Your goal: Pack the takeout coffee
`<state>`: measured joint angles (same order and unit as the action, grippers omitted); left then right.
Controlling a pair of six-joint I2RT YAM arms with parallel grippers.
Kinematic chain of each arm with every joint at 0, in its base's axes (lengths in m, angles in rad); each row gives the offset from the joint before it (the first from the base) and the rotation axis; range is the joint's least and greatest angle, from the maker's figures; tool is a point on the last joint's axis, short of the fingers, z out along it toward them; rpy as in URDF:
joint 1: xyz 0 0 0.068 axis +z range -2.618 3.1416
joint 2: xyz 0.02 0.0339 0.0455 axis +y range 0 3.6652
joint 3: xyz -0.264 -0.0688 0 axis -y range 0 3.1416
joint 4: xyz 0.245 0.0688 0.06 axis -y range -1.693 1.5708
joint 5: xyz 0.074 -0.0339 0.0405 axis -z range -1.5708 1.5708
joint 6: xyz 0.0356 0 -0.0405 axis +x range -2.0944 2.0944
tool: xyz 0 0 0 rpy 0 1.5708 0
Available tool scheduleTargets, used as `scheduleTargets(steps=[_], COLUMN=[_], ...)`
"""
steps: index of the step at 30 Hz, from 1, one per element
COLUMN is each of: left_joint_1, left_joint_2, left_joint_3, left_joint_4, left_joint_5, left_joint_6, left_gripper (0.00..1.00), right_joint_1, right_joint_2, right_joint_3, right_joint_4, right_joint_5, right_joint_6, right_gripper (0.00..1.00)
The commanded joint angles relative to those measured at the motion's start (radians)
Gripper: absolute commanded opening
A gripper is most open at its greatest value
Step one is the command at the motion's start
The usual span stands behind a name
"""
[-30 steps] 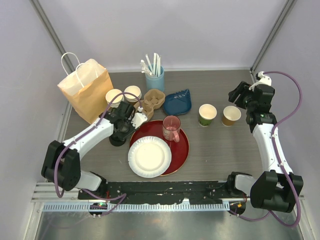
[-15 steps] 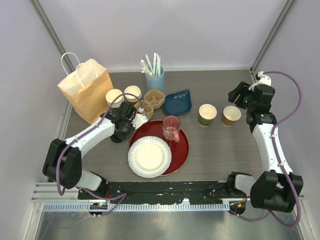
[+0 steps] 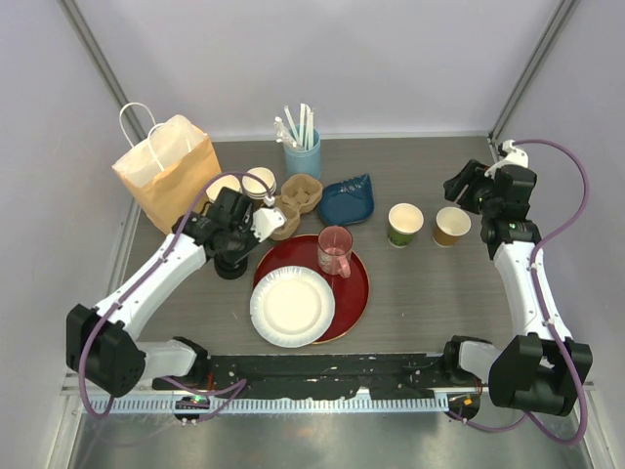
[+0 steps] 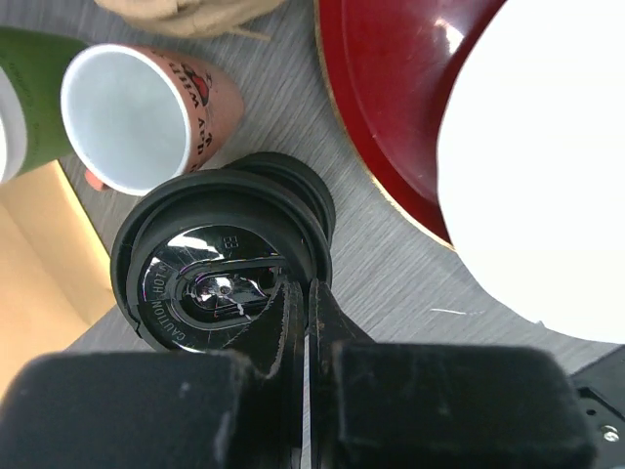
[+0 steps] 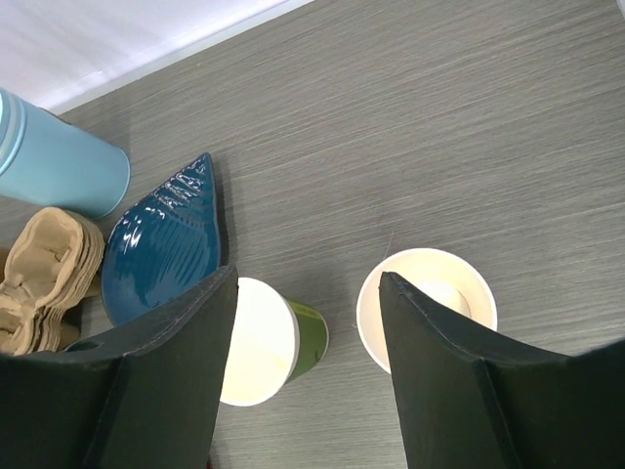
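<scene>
Left jaws pinch a black lid [image 4: 195, 283]; right jaws hang spread above the green cup [image 5: 264, 352] and brown cup [image 5: 430, 293].

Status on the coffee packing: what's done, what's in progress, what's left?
Done: nothing packed. The green-sided paper cup and the kraft-brown paper cup stand lidless, well away from the tan paper bag.
In hand: the left pincer looks shut on the rim of a black plastic lid above the stack of black lids. The right pincer hangs open over the cups.
Left: lid both cups, then pack them.
</scene>
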<state>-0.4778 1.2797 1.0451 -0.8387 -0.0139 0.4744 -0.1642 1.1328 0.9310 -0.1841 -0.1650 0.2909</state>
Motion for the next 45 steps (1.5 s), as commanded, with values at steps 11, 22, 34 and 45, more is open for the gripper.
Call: scheduleTargets(steps=[11,22,34,45], left_joint_1=[-0.024,-0.145,-0.291,-0.423], left_joint_2=[-0.074,-0.079,0.329,0.829], left_joint_3=[0.381,0.503,0.938,1.443], left_joint_4=[-0.348,-0.577,-0.609,-0.381], left_joint_5=[0.333,0.21,0.264,0.362], left_joint_6=[0.084,0.389,0.325,0.101], left_gripper=[0.0,0.0,0.0,0.0], right_joint_1=[0.541,0.88,0.587,0.198], right_joint_2=[0.119,0.265,-0.022,-0.064], right_joint_3=[0.405,0.581,0.39,0.272], right_joint_4=[-0.218,-0.209,-0.222,-0.281], right_joint_5=[0.016,-0.011,-0.031,0.157], right_joint_6=[-0.096,-0.087,-0.092,-0.062], right_gripper=[0.68,0.81,0.89,0.91])
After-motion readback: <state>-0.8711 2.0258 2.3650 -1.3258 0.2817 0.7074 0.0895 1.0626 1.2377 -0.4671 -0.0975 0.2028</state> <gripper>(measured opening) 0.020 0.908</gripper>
